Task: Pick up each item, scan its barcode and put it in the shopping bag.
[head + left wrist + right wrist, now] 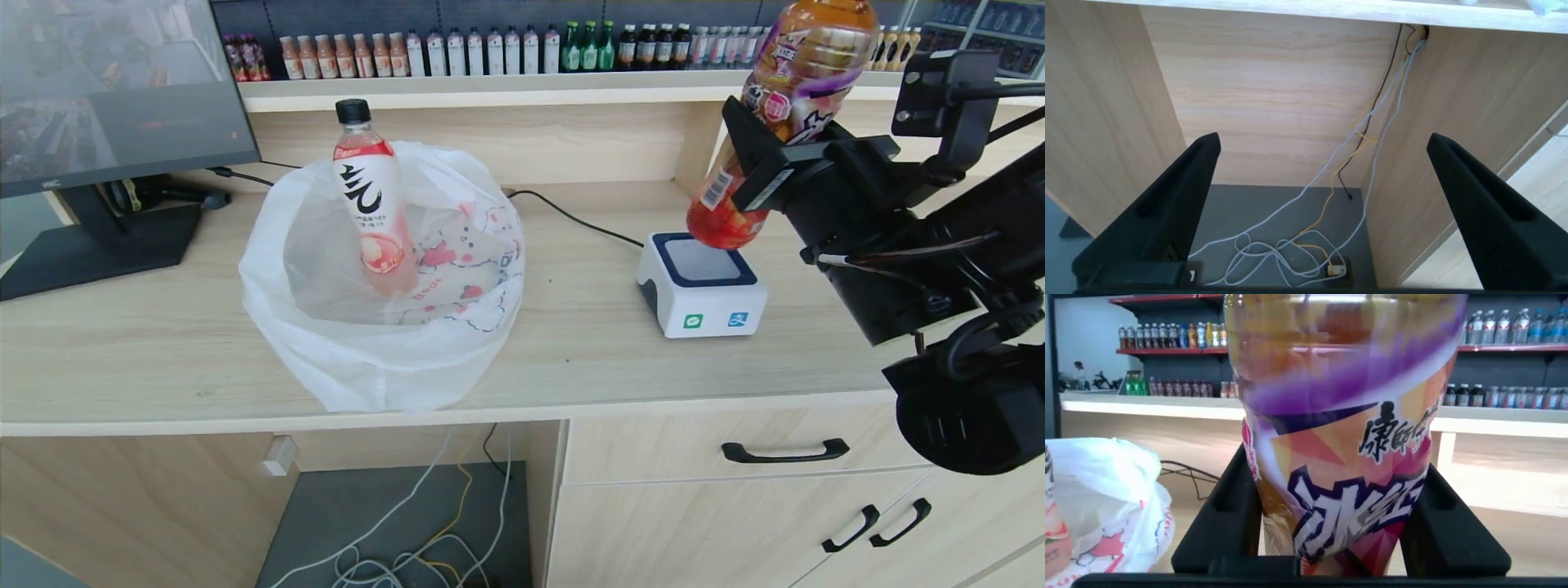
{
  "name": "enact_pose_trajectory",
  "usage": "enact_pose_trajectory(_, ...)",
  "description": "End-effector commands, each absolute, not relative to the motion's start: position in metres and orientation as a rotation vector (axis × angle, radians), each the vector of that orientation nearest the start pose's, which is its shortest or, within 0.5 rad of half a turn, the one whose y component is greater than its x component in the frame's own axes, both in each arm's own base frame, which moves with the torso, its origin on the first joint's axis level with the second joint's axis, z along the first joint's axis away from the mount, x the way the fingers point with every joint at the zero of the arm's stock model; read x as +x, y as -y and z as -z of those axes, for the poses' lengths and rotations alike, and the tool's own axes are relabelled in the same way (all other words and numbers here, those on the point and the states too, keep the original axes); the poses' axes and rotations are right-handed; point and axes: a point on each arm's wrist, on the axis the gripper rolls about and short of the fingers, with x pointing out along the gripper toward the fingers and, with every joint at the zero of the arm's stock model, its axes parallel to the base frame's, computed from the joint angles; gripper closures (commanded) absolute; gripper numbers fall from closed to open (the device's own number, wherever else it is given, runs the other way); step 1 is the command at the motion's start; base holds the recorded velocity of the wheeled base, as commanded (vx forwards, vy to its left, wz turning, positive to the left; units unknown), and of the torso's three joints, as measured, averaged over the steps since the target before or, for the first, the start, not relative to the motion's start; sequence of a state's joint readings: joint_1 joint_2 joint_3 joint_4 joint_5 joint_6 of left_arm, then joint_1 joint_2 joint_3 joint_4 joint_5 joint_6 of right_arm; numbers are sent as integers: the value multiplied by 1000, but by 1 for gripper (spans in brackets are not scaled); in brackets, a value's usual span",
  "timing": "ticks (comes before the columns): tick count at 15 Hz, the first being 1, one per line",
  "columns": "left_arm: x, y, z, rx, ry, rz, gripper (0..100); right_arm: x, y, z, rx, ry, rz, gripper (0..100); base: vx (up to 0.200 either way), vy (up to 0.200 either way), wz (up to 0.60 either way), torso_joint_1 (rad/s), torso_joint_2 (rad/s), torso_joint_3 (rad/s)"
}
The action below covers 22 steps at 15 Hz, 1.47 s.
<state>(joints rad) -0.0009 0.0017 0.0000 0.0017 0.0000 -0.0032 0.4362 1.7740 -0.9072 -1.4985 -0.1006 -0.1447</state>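
Here the right gripper [796, 135] squeezes the bottle [808, 57], maybe touching the scanner [702, 282]; head view shows its barcode [716, 189]. Left gripper [1323, 147] gapes wide.

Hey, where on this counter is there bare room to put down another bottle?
The counter is bare between the shopping bag and the scanner, and in front of the monitor base, left of the bag. It is crowded above the scanner, where the right hand holds the orange bottle.
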Motion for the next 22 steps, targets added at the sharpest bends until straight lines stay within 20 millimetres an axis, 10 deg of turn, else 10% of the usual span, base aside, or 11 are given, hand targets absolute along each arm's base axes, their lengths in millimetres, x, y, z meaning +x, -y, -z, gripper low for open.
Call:
enact_pose_trajectory(1,-23,0,-75,-5,-3,0,0,288,-131,-268,28,629,-277,100,0,200,0,-7,2,-2)
enact_pose_trajectory(13,-23,0,-75,-3,-3,0,0,286,-139,-266,48,621,-308,100,0,183,0,2,1,2)
enact_pose_trajectory(22,-23,0,-75,-3,-3,0,0,283,-187,-249,74,574,-439,100,0,0,0,0,0,0)
